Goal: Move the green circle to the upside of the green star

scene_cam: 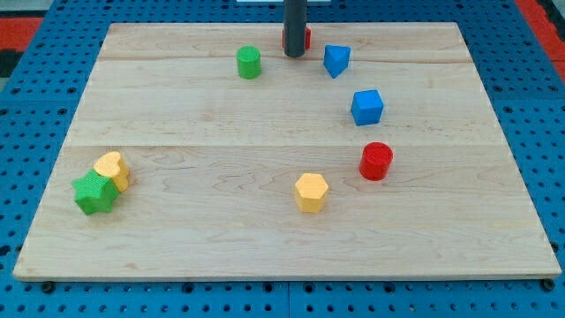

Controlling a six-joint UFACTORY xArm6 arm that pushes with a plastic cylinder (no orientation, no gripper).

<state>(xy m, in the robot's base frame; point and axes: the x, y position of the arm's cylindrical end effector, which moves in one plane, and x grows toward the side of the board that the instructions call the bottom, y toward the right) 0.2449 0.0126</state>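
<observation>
The green circle is a short green cylinder near the view's top, left of centre. The green star lies at the view's lower left, touching a yellow block just above and right of it. My tip is the lower end of the dark rod at the view's top centre, about 50 pixels right of the green circle and apart from it. A red block is mostly hidden behind the rod.
A blue block sits right of my tip. A blue cube lies lower right of it. A red cylinder and a yellow hexagon lie lower down. The wooden board rests on blue pegboard.
</observation>
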